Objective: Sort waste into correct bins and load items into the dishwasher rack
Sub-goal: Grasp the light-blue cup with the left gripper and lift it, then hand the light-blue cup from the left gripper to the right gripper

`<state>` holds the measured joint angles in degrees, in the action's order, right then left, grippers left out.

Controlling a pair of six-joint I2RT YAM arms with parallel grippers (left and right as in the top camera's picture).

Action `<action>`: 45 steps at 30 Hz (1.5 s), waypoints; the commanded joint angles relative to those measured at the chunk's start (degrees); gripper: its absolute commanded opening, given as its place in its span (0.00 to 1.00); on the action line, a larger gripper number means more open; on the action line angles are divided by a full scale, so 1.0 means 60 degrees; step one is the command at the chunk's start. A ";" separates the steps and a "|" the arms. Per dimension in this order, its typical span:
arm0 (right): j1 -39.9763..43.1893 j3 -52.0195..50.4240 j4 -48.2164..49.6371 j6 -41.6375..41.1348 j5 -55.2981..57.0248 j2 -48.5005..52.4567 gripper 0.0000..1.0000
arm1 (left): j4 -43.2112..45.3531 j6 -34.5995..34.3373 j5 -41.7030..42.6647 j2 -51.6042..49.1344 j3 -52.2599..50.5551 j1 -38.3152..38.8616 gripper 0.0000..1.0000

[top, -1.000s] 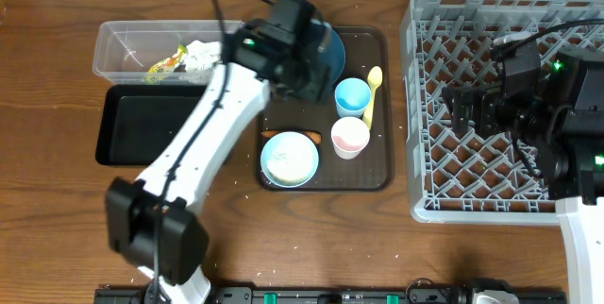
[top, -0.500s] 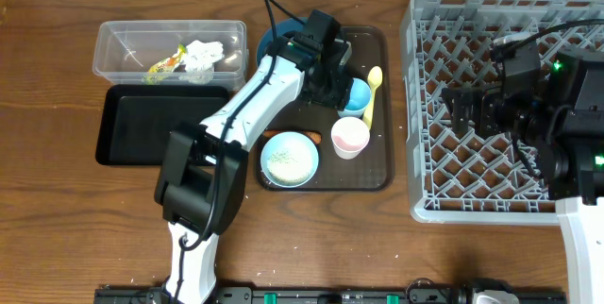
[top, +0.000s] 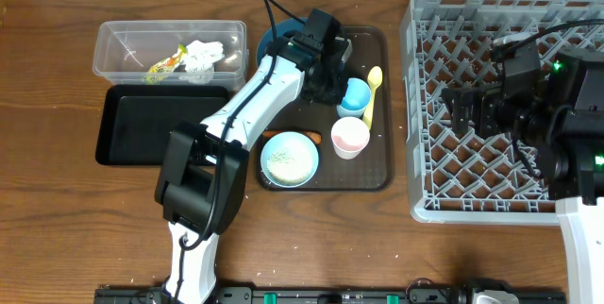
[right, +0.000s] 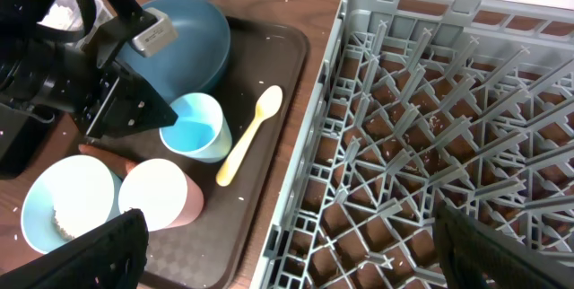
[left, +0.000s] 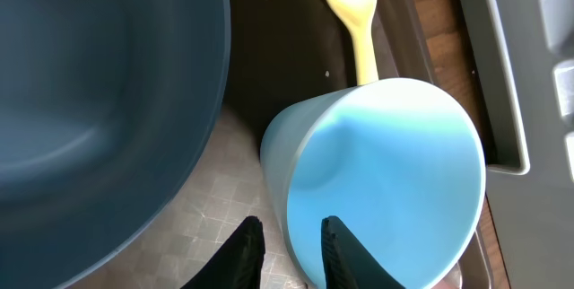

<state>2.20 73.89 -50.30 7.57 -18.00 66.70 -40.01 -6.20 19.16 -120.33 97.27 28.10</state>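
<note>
Overhead: left gripper [top: 338, 90] low over the brown tray [top: 377, 177], at the left edge of the light-blue cup [top: 355, 98]; right gripper [top: 464, 111] above the grey rack [top: 425, 21]. Left wrist: fingers [left: 247, 249] narrow, astride the cup's wall, actual grip impossible to tell. Right wrist: fingers spread wide over the rack, well apart from the cup.

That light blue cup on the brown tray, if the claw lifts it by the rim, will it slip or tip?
Probably light: the light-blue cup looks like thin, empty plastic. Its smooth wall may slip in the left claw, which straddles one side of the rim, so it could tilt when lifted.
</note>
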 commanded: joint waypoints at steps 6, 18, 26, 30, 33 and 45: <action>0.0015 0.0168 -0.0018 -0.0036 0.0033 0.0015 0.99 | -0.0022 -0.0095 0.0044 -0.0051 0.0011 0.0015 0.28; 0.0015 0.0168 -0.0080 -0.0036 0.0033 0.0015 0.99 | 0.0182 -0.0208 -0.1060 -0.0321 -0.0011 0.0222 0.14; 0.0015 0.0168 -0.0080 -0.0036 0.0033 0.0015 0.99 | 0.0477 -0.0860 -0.1016 -0.0237 0.0018 0.0200 0.06; 0.0015 0.0168 -0.0025 -0.0036 0.0033 0.0015 0.99 | 0.0474 -0.0925 -0.0769 0.0073 0.0237 0.0018 0.06; 0.0015 0.0168 0.0142 -0.0040 0.0022 0.0015 0.99 | 0.0470 -0.1275 -0.0153 0.0506 0.0423 -0.0357 0.06; -0.0047 0.0168 0.2983 -0.1953 -0.2954 0.0721 0.95 | 0.0969 -0.2524 0.7479 0.1712 0.0470 -0.3333 0.06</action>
<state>2.17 74.15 -34.98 1.06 -25.28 68.62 -34.85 -19.66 45.12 -110.39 99.20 9.96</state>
